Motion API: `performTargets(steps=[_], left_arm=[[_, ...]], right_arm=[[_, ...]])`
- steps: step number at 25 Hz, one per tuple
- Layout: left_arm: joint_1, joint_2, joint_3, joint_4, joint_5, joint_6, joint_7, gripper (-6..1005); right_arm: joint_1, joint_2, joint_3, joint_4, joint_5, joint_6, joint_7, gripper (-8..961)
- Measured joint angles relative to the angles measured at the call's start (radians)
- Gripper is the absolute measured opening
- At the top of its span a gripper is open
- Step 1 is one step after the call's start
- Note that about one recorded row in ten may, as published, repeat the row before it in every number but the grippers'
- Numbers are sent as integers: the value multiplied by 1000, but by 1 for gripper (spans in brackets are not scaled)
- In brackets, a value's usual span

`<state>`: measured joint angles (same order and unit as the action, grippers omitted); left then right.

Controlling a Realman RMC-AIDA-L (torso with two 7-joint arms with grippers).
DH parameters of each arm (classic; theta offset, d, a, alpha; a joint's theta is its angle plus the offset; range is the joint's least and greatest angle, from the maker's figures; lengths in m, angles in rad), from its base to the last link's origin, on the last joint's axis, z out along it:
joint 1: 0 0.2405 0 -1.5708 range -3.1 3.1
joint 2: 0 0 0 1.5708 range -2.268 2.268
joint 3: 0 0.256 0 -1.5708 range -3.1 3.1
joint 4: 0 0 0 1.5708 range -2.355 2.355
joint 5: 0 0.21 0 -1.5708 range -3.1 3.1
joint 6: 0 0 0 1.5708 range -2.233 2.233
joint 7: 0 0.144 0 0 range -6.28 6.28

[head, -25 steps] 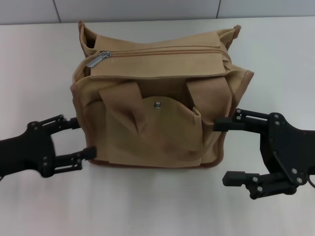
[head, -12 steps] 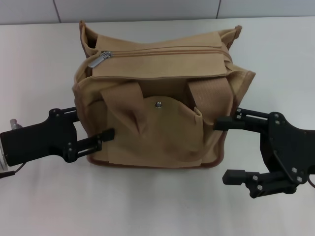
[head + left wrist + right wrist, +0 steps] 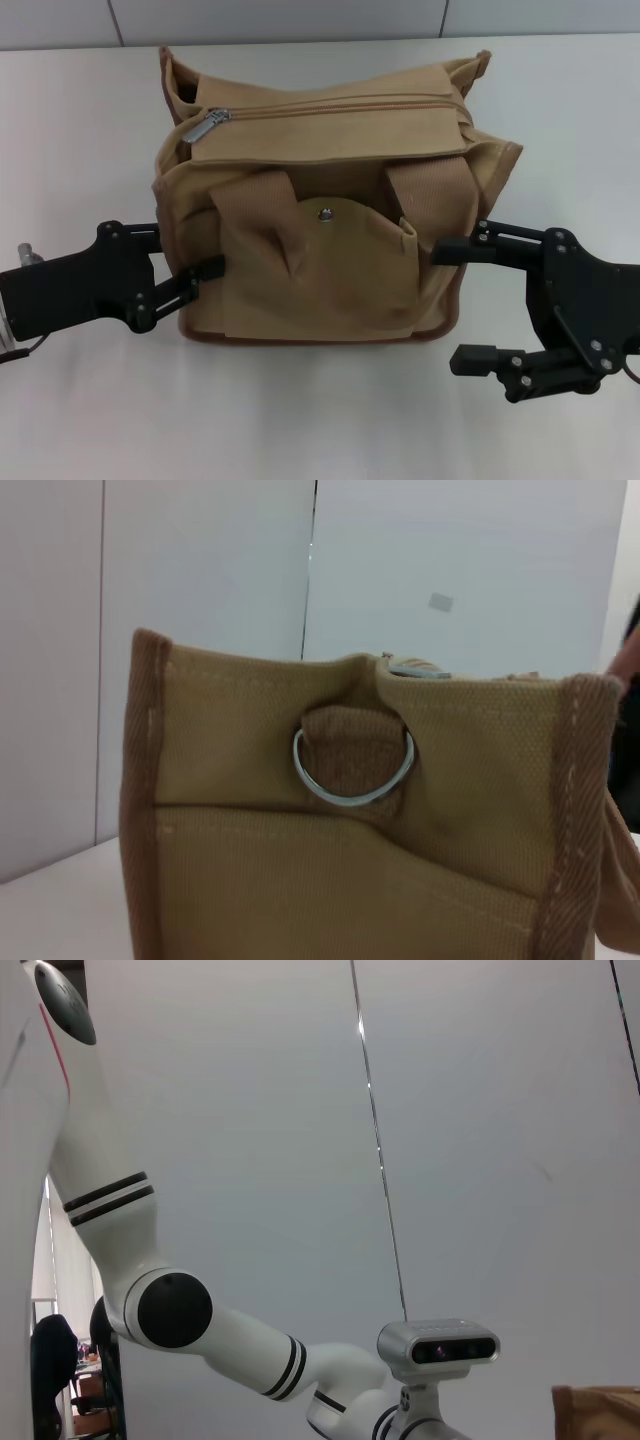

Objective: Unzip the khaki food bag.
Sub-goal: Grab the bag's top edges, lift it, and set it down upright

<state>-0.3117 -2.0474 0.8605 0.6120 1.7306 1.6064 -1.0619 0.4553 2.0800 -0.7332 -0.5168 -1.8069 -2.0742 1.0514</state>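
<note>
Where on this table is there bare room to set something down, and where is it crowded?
Bare table lies in front of the bag, between the left pincer and right pincer. More lies at the far left and far right corners. It is crowded at the bag's two sides, where both pincers sit close.

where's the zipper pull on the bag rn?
Head view: the silver zipper pull sits at the left end of the khaki food bag's top, zipper closed, above and beyond the left hand.

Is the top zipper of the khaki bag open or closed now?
Closed. On the khaki food bag, the silver pull sits at the robot's-left end and the zipper line shows no gap.
</note>
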Motion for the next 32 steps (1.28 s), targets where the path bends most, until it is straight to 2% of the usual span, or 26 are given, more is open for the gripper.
performTargets(steps=[4,9,26,32], left_arm=[[0,-1,-11,0,0,0,1,316],[2,-2,-24,0,0,4,9,167],[4,-2,-25,0,0,9,10,65],[6,-1,-56,0,0,28,10,56]], right_arm=[[0,0,0,0,0,7,0,771],[1,0,0,0,0,9,1,766],[-1,0,0,0,0,11,2,750],[-4,0,0,1,0,16,0,744]])
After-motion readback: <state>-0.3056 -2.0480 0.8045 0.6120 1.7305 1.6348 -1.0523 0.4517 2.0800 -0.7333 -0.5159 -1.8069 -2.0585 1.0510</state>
